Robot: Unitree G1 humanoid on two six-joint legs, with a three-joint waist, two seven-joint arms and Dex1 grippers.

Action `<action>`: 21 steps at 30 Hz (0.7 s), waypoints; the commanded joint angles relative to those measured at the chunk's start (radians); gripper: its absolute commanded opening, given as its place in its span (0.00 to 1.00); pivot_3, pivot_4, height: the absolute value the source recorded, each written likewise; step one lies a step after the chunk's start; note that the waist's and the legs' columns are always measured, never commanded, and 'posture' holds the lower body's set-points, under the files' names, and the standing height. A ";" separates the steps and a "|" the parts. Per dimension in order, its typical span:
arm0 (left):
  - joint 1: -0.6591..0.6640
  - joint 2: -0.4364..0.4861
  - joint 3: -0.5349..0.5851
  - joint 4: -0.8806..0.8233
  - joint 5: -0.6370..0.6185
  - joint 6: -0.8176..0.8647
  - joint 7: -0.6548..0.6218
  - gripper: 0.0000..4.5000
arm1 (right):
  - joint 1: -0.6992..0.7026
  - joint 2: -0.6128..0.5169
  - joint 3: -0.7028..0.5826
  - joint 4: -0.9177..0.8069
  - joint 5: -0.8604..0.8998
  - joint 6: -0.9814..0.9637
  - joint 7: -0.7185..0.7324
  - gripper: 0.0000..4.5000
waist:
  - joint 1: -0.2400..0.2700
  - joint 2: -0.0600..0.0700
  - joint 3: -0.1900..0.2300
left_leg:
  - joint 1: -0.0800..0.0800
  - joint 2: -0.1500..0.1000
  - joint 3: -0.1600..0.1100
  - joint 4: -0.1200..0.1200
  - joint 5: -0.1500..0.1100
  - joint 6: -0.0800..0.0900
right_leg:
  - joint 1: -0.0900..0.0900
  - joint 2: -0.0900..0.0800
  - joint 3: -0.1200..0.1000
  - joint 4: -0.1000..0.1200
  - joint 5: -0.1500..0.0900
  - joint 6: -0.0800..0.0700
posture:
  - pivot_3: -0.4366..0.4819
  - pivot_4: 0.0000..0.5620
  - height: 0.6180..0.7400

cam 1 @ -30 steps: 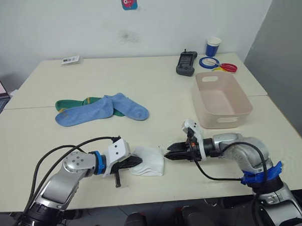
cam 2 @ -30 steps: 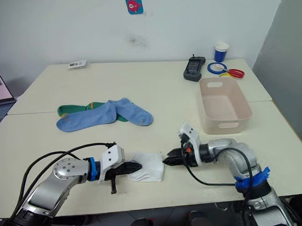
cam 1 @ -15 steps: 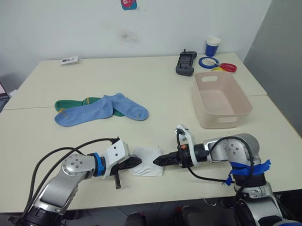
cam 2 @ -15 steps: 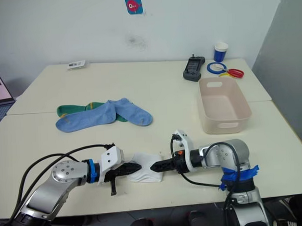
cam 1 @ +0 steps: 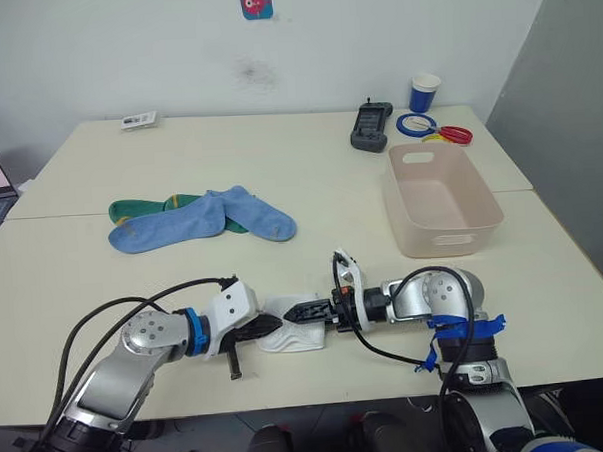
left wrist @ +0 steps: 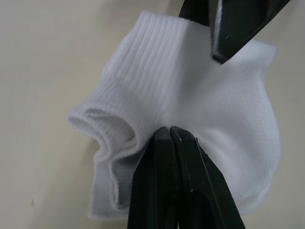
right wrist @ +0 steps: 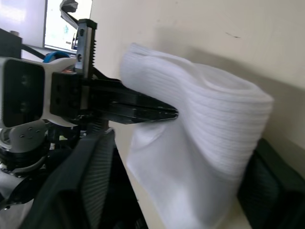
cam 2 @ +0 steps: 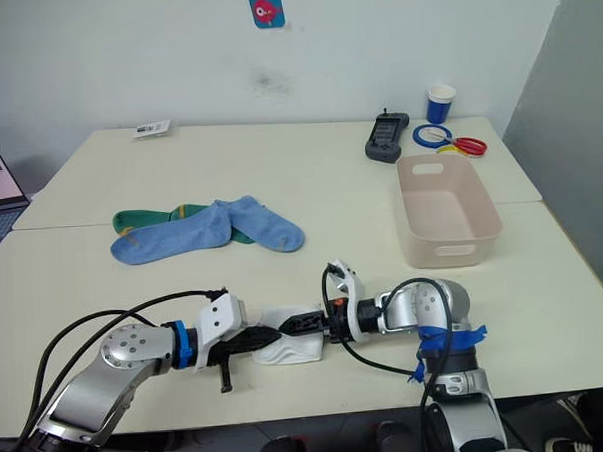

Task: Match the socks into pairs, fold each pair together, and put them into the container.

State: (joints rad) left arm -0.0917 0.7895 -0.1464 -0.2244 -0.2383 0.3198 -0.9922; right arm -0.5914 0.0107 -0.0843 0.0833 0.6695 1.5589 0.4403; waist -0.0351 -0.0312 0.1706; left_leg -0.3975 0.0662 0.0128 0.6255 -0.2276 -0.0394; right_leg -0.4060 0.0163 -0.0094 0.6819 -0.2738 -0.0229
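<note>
The step in hand looks like folding the white pair point(cam 1: 291, 327) at the table's point(cam 1: 278, 157) six o'clock edge: the left gripper point(left wrist: 170, 138) pinches it closed, the right gripper point(cam 1: 303, 311) straddles it spread, and next comes carrying it to the container point(cam 1: 443, 200) at two o'clock.

My big pale table point(cam 1: 279, 167) holds folded white socks point(cam 1: 291, 324) near my edge, light blue socks point(cam 1: 196, 221) lying on dark green socks point(cam 1: 141, 207), a pale pink plastic tub point(cam 1: 441, 200), a black remote point(cam 1: 372, 126) and a blue-and-white cup point(cam 1: 426, 92).
</note>
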 commanded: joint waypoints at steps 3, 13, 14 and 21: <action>0.022 0.005 -0.009 0.031 0.014 0.038 -0.002 0.00 | 0.011 -0.012 0.052 0.009 -0.029 -0.065 -0.003 0.37 | 0.000 0.000 0.000 | 0.000 0.000 0.000 0.000 0.000 0.000 | 0.000 0.000 0.000 0.000 0.000 0.000 | 0.48 0.27 1.00; 0.003 -0.043 0.106 -0.019 -0.161 0.107 -0.013 0.09 | 0.014 -0.042 0.058 -0.003 -0.026 -0.094 0.021 0.00 | -0.002 0.000 -0.004 | 0.001 0.000 0.000 -0.001 0.000 0.000 | 0.001 0.000 0.000 0.000 0.000 0.000 | 0.48 0.27 1.00; 0.001 -0.045 0.133 -0.041 -0.206 0.135 -0.021 0.14 | 0.017 -0.047 0.061 -0.008 -0.026 -0.097 0.025 0.00 | -0.001 -0.001 -0.004 | 0.000 0.000 0.000 0.000 0.000 0.000 | 0.000 0.000 0.000 0.000 0.000 0.000 | 0.48 0.27 1.00; 0.003 0.079 0.298 -0.224 -0.418 0.318 -0.072 0.63 | 0.021 -0.102 0.041 -0.106 0.000 -0.141 0.047 0.00 | 0.003 0.000 -0.002 | -0.002 -0.001 -0.001 0.000 0.000 0.000 | -0.001 0.000 -0.001 -0.001 0.000 0.000 | 0.48 0.27 1.00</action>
State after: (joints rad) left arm -0.0877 0.8499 0.1130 -0.3945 -0.6108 0.6102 -1.0472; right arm -0.5673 -0.0776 -0.0177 0.0301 0.6571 1.4402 0.4810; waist -0.0324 -0.0314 0.1687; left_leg -0.3997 0.0649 0.0119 0.6254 -0.2276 -0.0394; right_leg -0.4067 0.0159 -0.0101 0.6804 -0.2738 -0.0227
